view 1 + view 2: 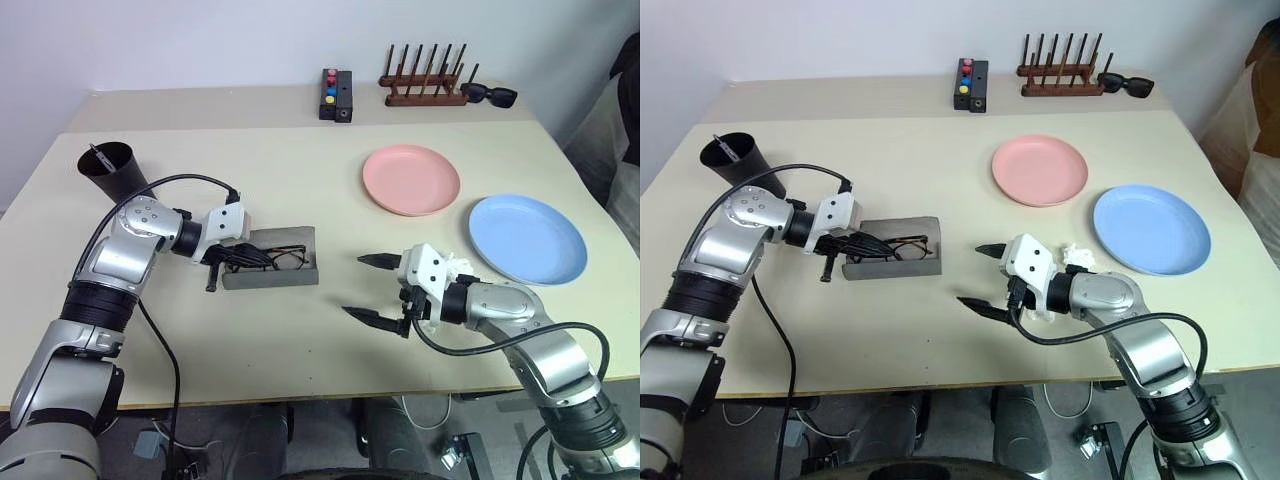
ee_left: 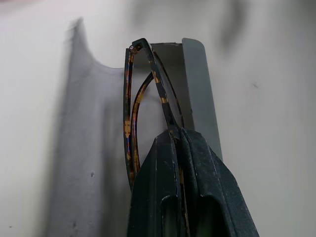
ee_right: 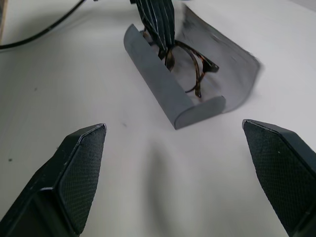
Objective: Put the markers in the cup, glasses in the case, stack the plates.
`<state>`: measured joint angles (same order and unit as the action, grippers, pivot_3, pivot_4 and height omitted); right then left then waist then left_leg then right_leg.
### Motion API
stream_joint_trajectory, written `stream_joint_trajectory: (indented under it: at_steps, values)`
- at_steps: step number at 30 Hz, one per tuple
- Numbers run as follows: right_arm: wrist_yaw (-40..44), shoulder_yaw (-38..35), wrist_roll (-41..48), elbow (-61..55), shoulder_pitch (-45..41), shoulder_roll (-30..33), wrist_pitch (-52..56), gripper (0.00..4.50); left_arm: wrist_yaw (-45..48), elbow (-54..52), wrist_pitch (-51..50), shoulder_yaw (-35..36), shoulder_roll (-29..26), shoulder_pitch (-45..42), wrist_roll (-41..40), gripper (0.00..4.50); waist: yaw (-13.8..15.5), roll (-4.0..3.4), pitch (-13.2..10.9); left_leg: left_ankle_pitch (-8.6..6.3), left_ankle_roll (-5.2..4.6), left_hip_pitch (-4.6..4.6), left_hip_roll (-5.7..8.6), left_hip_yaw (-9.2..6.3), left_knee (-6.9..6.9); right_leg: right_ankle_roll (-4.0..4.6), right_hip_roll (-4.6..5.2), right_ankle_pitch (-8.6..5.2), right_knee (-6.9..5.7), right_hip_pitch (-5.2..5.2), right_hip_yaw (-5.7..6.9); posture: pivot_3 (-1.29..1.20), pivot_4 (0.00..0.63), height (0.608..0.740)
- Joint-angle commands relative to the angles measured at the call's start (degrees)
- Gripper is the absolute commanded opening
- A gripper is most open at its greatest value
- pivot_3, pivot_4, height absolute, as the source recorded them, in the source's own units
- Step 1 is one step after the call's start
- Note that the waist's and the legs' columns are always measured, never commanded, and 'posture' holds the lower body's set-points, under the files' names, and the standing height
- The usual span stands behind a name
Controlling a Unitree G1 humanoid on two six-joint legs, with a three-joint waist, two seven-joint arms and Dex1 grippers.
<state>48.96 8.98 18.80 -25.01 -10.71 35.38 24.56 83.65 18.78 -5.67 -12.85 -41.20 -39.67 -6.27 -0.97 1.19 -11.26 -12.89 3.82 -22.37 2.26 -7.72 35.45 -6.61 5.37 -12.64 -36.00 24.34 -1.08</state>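
**Clerk:** Grey matte case (image 1: 272, 262), item one: lid open, lying left of centre on the beige table (image 1: 250, 180). Contents?

**Checker:** The glasses (image 2: 132, 106), with a mottled brown-and-dark frame, partly inside the open case. The left gripper (image 1: 243, 257) has its two black fingers pressed together on the frame, over the case's left end.

**Clerk:** Item two, right gripper (image 1: 369, 290)?

**Checker:** Jaws spread wide, nothing between them, above bare table just right of the case and pointing toward it. Crumpled white scrap (image 1: 1076, 256) beside that wrist.

**Clerk:** Plates?

**Checker:** Salmon pink plate (image 1: 411, 179), right of centre and farther back. Light blue plate (image 1: 527, 238) nearer and further right. The two lie side by side, apart, not stacked.

**Clerk:** Cup?

**Checker:** Black tapered cup (image 1: 110, 170), far left, tilted as seen, with a slim marker (image 1: 99, 156) showing inside its rim.

**Clerk:** Back shelf?

**Checker:** Small black box (image 1: 336, 95) with red, yellow and blue buttons; dark wooden rack (image 1: 424, 80) of upright pegs; black sunglasses (image 1: 488, 95) at its right end.

**Clerk:** Brands, labels, lettering?

**Checker:** Nothing legible on any item.
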Motion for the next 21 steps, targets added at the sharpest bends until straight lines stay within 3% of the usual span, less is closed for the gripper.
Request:
stream_joint_trajectory:
  at_steps: [1,5,13,18,21]
  values:
    - [-0.01,-0.15,0.08,-0.91,-0.62,-0.42,-1.22,4.50,0.20,-1.76,-0.27,-0.43,-0.30,0.82,0.10,0.65,0.00,0.00,0.00,0.00,0.00,0.00,0.00,0.00,0.00,0.00,0.00,0.00,0.00,0.00,0.00,0.00,0.150,0.739]
    - [0.02,0.01,0.05,-0.64,-1.04,-0.59,-1.12,4.50,-2.01,-0.32,0.71,1.03,0.41,-0.56,0.30,2.42,0.00,0.00,0.00,0.00,0.00,0.00,0.00,-0.01,0.00,0.00,0.00,0.00,0.00,0.00,0.01,0.00,0.150,0.739]
    - [-0.10,0.51,-0.25,-0.30,-1.68,-0.96,-1.20,4.50,-11.24,6.78,-0.32,10.28,4.89,-9.69,-5.19,2.42,0.13,0.02,-0.01,0.00,0.00,-0.02,0.01,-0.02,0.03,-0.05,0.00,-0.01,0.00,0.00,0.03,0.00,0.150,0.739]
    - [-0.55,1.03,-0.99,0.07,-2.56,-1.49,-1.64,4.50,-17.50,13.23,6.32,9.28,4.75,-10.47,0.02,0.04,-0.33,-0.02,0.01,-0.01,-0.02,0.06,0.00,0.00,-0.01,-0.04,0.00,0.00,-0.03,0.00,0.01,0.00,0.150,0.739]
    - [-0.86,1.14,-1.51,0.36,-3.01,-1.70,-1.99,4.50,-20.33,15.79,8.41,8.16,5.27,-10.02,2.54,0.04,-0.15,-0.01,0.01,-0.01,-0.02,0.06,0.00,-0.01,0.00,-0.03,-0.01,0.01,-0.04,0.00,0.01,0.00,0.150,0.739]
